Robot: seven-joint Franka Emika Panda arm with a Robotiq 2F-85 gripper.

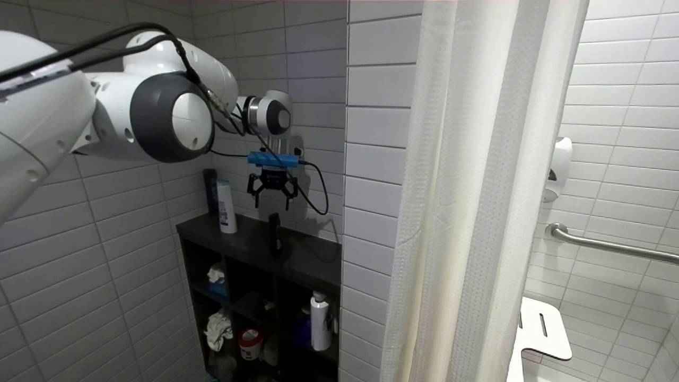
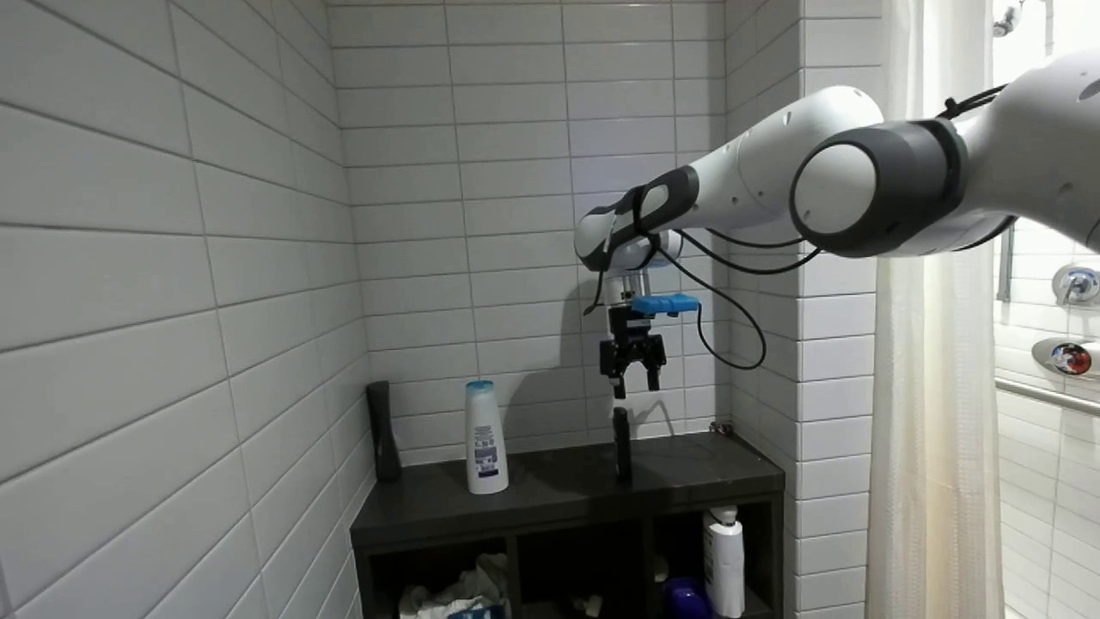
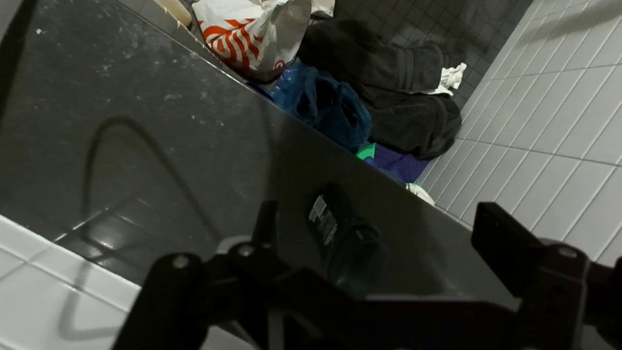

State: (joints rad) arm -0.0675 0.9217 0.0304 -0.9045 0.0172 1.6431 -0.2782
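Note:
My gripper points downward, open and empty, above the black shelf unit's top. It also shows open in an exterior view and in the wrist view. Just below the fingertips a slim black bottle stands upright on the shelf top. It also shows in an exterior view, apart from the fingers. In the wrist view the black bottle appears between the fingers, nearer the left one, with a pale label. A white bottle with a blue cap and a dark bottle stand further along the shelf top.
Tiled walls enclose the shelf unit behind and at the sides. Its cubbies hold a white bottle, cloths and a red-and-white tub. A curtain hangs beside it. Bags and dark towels lie below the front edge.

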